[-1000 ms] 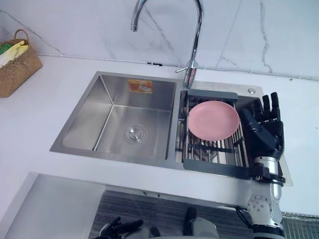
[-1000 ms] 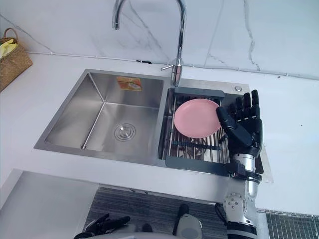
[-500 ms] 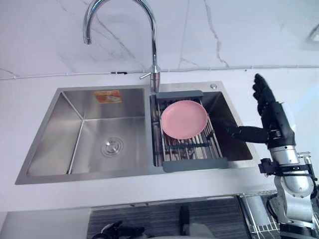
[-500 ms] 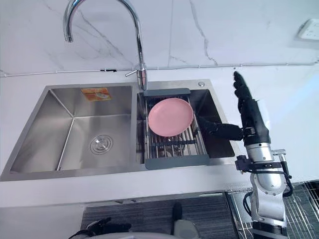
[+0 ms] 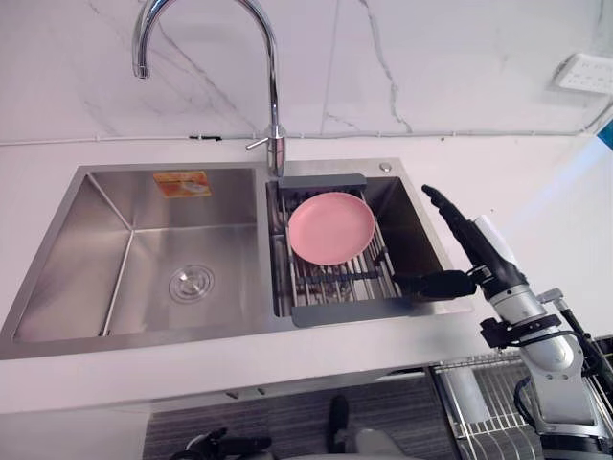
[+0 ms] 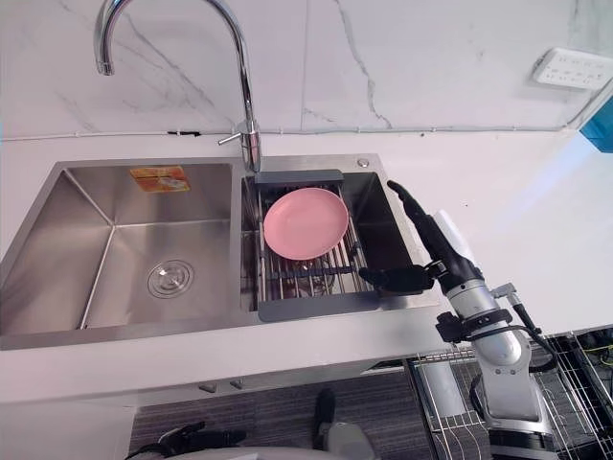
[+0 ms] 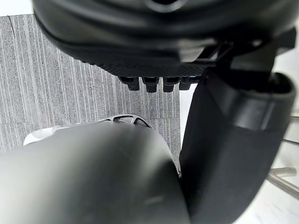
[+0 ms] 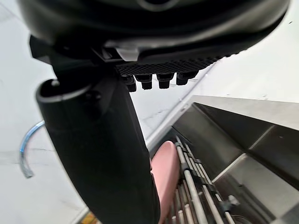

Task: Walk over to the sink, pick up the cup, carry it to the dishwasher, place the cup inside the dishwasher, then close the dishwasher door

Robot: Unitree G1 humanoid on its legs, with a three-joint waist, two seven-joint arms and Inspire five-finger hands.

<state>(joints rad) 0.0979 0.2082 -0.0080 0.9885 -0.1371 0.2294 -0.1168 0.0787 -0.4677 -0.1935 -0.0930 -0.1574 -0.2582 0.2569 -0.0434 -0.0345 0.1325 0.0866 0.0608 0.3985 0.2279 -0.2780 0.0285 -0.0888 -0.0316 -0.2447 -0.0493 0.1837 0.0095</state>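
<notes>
My right hand hovers over the right rim of the steel double sink. It is open, its fingers straight and pointing toward the back wall, and its thumb reaches out to the front right corner of the dark drying rack. That rack spans the right basin and carries a pink plate. In the right wrist view the plate and the rack's bars lie just past the thumb. My left hand hangs low beneath the counter, fingers relaxed and holding nothing.
A tall curved faucet stands behind the divider between the basins. The left basin holds just its drain. White counter surrounds the sink, with a wall socket at the back right. A wire rack sits below the counter at the lower right.
The camera has swung right, so the sink has slid left in the picture. My right hand has turned edge-on and dropped to the sink's right rim, thumb stretched toward the rack.
</notes>
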